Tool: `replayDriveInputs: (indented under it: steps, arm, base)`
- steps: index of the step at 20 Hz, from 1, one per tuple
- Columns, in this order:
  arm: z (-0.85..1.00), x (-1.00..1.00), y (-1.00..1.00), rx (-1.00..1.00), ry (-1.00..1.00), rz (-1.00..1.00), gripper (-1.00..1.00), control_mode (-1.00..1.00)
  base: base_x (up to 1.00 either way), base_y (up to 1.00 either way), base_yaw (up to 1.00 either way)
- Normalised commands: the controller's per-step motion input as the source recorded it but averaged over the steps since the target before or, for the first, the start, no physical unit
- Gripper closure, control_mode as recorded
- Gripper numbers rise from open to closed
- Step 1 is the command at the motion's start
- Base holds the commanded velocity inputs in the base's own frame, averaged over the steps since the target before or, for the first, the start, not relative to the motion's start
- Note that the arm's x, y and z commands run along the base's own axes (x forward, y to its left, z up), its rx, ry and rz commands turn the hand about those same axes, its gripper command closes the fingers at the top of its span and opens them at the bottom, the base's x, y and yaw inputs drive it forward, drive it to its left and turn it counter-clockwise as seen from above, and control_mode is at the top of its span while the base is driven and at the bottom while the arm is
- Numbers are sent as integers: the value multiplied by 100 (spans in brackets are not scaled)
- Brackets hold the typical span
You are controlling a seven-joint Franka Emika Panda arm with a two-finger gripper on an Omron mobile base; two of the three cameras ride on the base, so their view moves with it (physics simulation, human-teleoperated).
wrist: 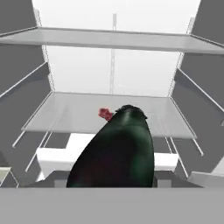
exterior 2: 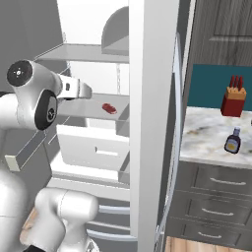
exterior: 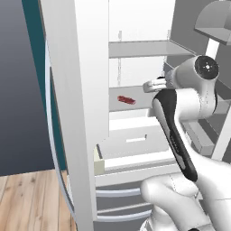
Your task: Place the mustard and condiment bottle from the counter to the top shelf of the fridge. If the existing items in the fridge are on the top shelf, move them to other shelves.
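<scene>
— Inside the fridge (exterior: 90, 90), what has the gripper (exterior: 148, 86) got?
— It's closed on a dark rounded thing (wrist: 118, 153), held above the second shelf (wrist: 70, 116) near the red piece (wrist: 105, 113).
— And the dark bottle (exterior 2: 233, 141)?
— On the counter (exterior 2: 206, 142), untouched.
— So?
— I'd lower it gently beside the red piece, well back from the edge since it may roll, keeping the top shelf (wrist: 113, 39) free.

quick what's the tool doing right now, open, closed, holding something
Tool: closed on a dark rounded object, held inside the fridge; what the object is cannot be told.
</scene>
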Motion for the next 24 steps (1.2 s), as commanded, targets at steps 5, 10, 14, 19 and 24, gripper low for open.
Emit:
replayDriveInputs:
  steps: [5, 10, 14, 19, 24]
  arm:
    - [-75, -20, 39, -2, 32, 4, 100, -100]
    - [-44, 51, 46, 0, 4, 17, 100, -100]
    - [-23, 95, 8, 0, -9, 16, 100, -100]
    - [-22, 94, 21, 0, -2, 7, 100, -100]
    - [-26, 74, 52, 0, 0, 0, 100, -100]
  base:
    - [0, 0, 0]
    - [0, 0, 0]
    - [0, 0, 0]
    - [0, 0, 0]
    - [0, 0, 0]
